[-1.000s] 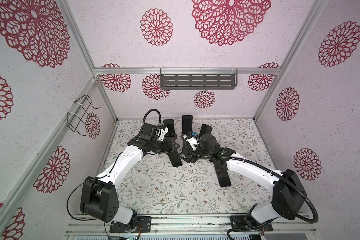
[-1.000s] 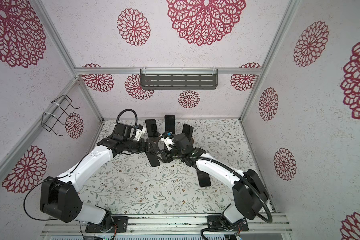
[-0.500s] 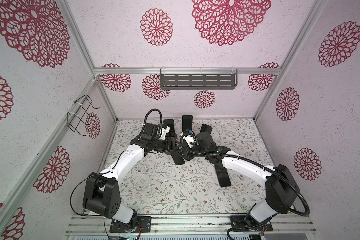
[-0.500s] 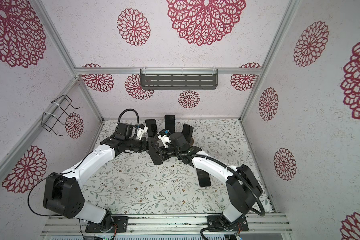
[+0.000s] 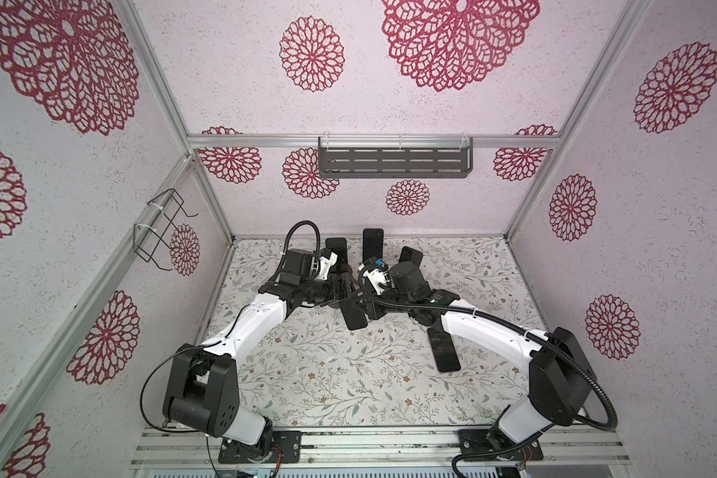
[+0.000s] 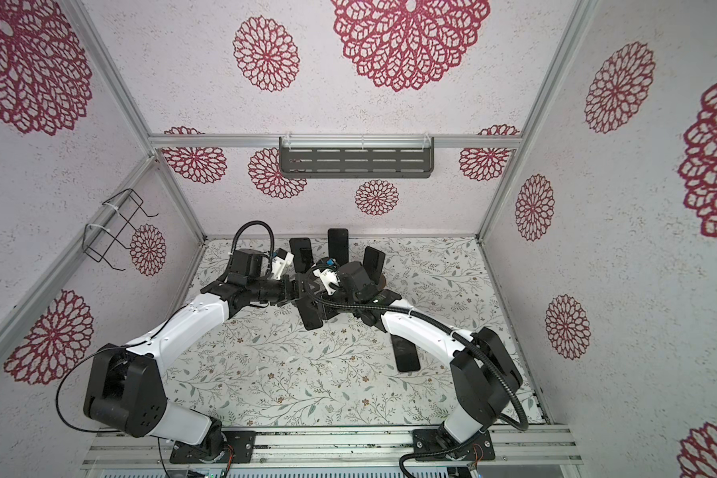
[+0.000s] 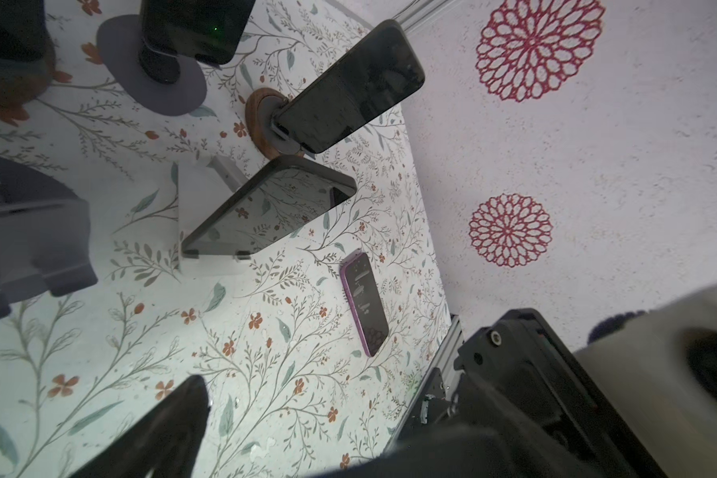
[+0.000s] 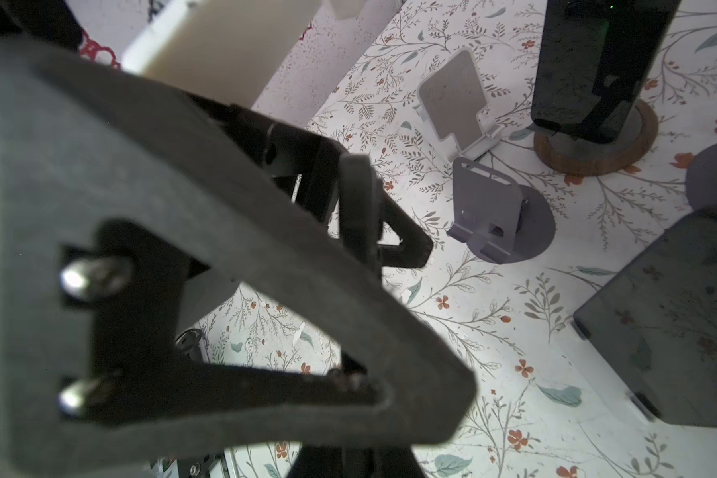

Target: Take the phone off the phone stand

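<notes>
A black phone (image 5: 354, 319) (image 6: 311, 316) hangs tilted above the table's middle, between the two arms, in both top views. My right gripper (image 5: 360, 304) is shut on its upper part. In the right wrist view one big dark finger (image 8: 390, 351) fills the foreground. My left gripper (image 5: 345, 291) stands open right beside the phone. The left wrist view shows bare table past its finger (image 7: 170, 426). An empty grey phone stand (image 8: 493, 215) and an empty white one (image 8: 452, 99) stand behind.
Three upright phones stand on stands at the back (image 5: 340, 256) (image 5: 372, 244) (image 5: 408, 260), among them a wood-based stand (image 7: 261, 120) and a white stand (image 7: 208, 231). A purple-cased phone (image 5: 443, 349) (image 7: 365, 306) lies flat under the right arm. A grey shelf (image 5: 394, 163) hangs on the back wall.
My left gripper has opened wide and let go of the phone. My right gripper has closed on it. My left wrist shifted slightly toward the front.
</notes>
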`<action>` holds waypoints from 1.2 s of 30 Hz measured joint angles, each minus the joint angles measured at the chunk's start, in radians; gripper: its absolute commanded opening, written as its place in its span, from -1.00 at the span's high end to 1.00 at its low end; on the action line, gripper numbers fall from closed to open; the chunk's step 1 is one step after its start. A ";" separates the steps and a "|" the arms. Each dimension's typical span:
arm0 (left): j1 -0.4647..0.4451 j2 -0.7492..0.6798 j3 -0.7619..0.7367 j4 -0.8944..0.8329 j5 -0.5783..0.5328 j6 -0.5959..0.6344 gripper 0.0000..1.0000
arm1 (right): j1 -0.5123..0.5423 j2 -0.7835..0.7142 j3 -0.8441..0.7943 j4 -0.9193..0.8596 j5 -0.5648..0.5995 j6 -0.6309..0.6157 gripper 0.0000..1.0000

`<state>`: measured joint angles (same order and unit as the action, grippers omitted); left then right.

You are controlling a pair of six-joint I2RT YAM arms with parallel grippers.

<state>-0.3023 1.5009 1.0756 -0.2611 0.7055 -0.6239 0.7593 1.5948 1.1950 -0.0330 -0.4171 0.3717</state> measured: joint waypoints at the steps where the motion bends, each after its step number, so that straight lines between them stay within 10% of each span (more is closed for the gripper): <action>1: 0.008 -0.011 -0.018 0.027 0.010 -0.014 -0.95 | -0.006 -0.003 -0.005 0.003 -0.005 0.007 1.00; 26: -0.098 -0.019 -0.274 0.676 0.228 -0.243 -0.15 | -0.256 -0.227 -0.224 0.106 -0.417 0.225 1.00; 36: -0.119 -0.012 -0.274 0.747 0.216 -0.288 0.63 | -0.268 -0.175 -0.240 0.251 -0.483 0.292 1.00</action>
<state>-0.4217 1.4887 0.8017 0.4862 0.9215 -0.9123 0.4911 1.4197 0.9550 0.2180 -0.9001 0.6636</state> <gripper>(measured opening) 0.243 0.113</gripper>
